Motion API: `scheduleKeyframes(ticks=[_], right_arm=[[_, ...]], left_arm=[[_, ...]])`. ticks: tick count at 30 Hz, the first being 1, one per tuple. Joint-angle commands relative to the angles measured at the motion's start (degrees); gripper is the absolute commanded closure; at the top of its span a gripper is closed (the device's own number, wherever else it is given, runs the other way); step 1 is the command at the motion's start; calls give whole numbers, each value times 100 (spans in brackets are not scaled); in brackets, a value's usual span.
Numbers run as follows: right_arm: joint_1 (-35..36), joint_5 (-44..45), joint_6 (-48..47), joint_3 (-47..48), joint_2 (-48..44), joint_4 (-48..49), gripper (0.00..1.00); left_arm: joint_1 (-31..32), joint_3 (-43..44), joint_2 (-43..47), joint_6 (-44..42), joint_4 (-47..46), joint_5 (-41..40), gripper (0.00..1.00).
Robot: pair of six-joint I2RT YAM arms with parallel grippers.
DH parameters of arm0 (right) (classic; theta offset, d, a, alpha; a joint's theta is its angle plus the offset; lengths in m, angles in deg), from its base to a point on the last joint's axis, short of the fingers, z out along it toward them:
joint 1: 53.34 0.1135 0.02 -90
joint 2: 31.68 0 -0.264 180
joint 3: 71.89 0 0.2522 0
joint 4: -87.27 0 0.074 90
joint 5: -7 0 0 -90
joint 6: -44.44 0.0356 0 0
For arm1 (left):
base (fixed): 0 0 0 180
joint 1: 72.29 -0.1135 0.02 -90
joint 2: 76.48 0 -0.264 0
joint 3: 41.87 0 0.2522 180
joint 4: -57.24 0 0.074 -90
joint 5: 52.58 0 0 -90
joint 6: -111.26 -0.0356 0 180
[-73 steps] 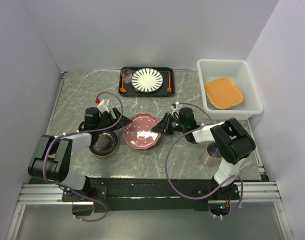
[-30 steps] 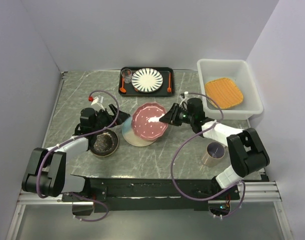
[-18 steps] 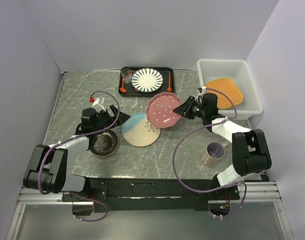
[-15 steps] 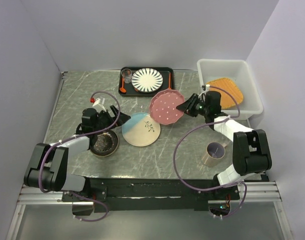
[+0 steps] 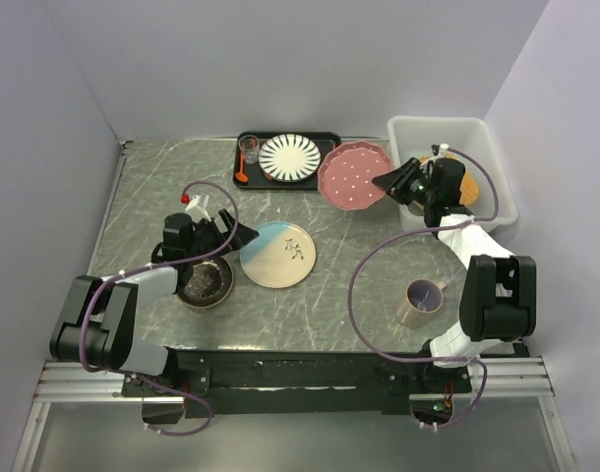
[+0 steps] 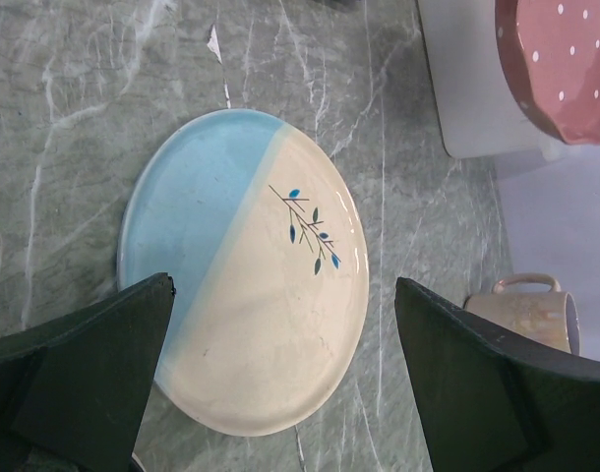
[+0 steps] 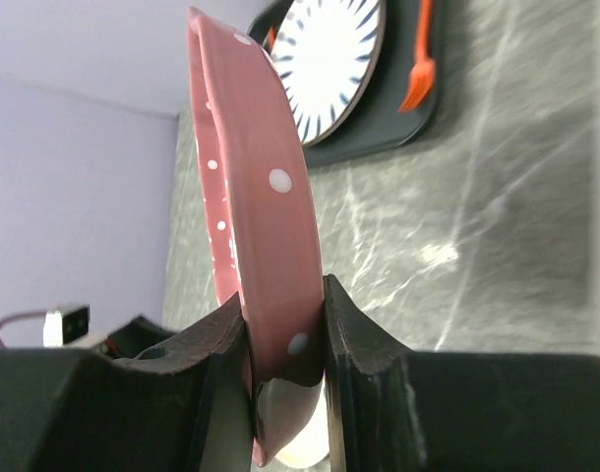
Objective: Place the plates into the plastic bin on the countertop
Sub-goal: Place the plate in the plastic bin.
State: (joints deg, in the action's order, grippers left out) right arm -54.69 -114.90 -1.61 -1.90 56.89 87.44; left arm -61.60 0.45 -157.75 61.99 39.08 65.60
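Observation:
My right gripper (image 5: 390,182) is shut on the rim of a pink plate with white dots (image 5: 354,175), held tilted in the air just left of the white plastic bin (image 5: 440,123). In the right wrist view the pink plate (image 7: 256,197) stands on edge between the jaws of the right gripper (image 7: 285,334). A tan woven-look plate (image 5: 466,187) lies in the bin, mostly hidden by the right arm. A blue-cream plate with a leaf sprig (image 5: 278,254) lies flat on the countertop (image 5: 152,187). My left gripper (image 5: 236,236) stands open at its left edge, holding nothing. From the left wrist, the blue-cream plate (image 6: 246,295) lies under the left gripper (image 6: 282,283).
A dark brown patterned dish (image 5: 204,280) sits under the left arm. At the back, a black tray (image 5: 325,177) holds a striped white plate (image 5: 290,157), a glass (image 5: 249,149) and orange utensils (image 5: 332,162). A mug (image 5: 421,300) stands at the front right.
The right gripper has lifted the pink plate off the blue-cream plate and carried it back and right to the bin's left side. The left gripper stays open, almost still.

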Motion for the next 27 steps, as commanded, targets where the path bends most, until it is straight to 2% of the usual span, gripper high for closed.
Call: scheduleKeyframes(ticks=[1,12,27], right_arm=[[-357,34,290,582,-95,558,100],[-981,219,650,890,-33,611,100],[-1790,325,1195,811,125,1041,100]], left_arm=[[20,89,33,-83,-235,82,1],[20,80,41,-92,-227,100,1],[20,45,15,-127,-288,152,1]])
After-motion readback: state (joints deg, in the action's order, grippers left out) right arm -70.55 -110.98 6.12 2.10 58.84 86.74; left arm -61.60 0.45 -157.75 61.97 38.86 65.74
